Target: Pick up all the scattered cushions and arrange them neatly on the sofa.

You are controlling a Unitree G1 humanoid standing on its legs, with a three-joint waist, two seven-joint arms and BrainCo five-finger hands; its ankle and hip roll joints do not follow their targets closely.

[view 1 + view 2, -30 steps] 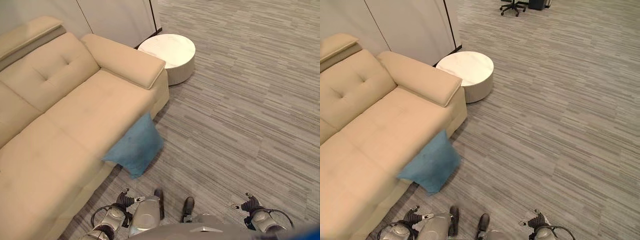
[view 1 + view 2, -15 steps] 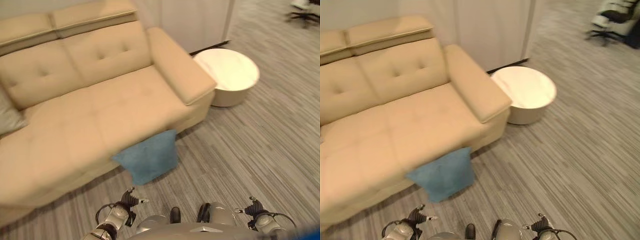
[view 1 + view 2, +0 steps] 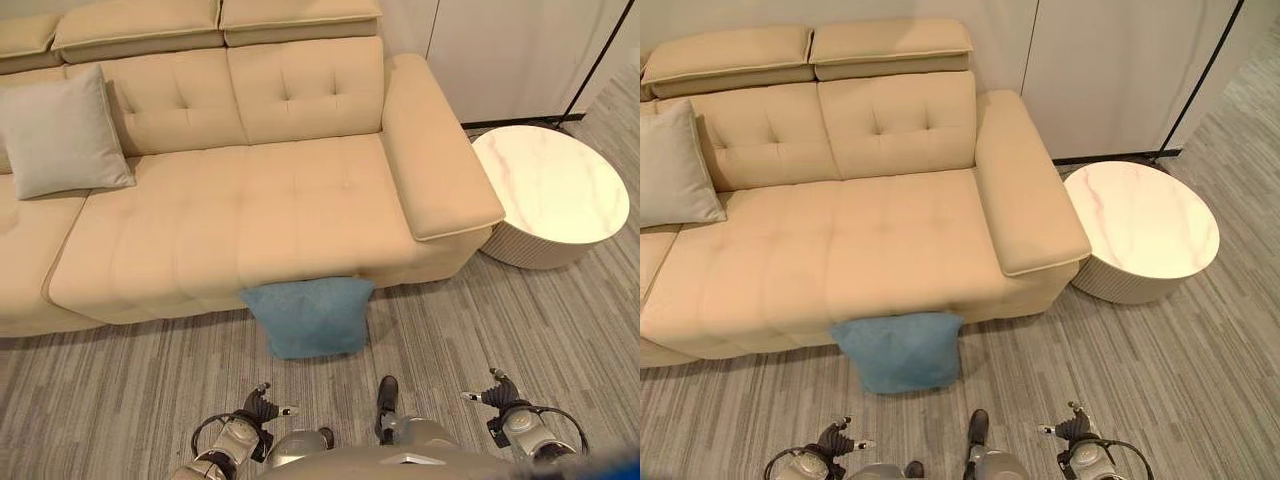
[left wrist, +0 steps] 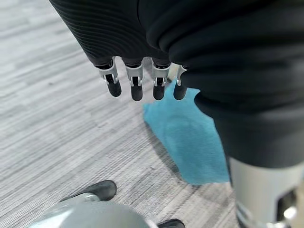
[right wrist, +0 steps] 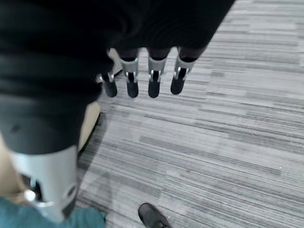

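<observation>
— Cushions first: where do we stand on them?

— We see the blue cushion (image 3: 308, 316) on the floor, leaning against the front edge of the sofa (image 3: 250, 215) below its right seat. A grey cushion (image 3: 60, 132) already stands upright against the backrest toward the sofa's left end.

— Which hand do we send?

— The blue one lies straight ahead of us, slightly left of centre, its long side running along the sofa's front edge. Our left hand (image 3: 262, 404) hangs nearer it; in the left wrist view the cushion sits just past those fingers (image 4: 137, 89). Our right hand (image 3: 497, 391) is further off, toward the round white side table (image 3: 548, 191). Both hands hang with fingers straight and relaxed, holding nothing.

— What differs from a second ago?

— Our view has swung round: the sofa was seen at a slant, and now we face it square, with the grey cushion in sight. The blue cushion itself has not shifted.
</observation>
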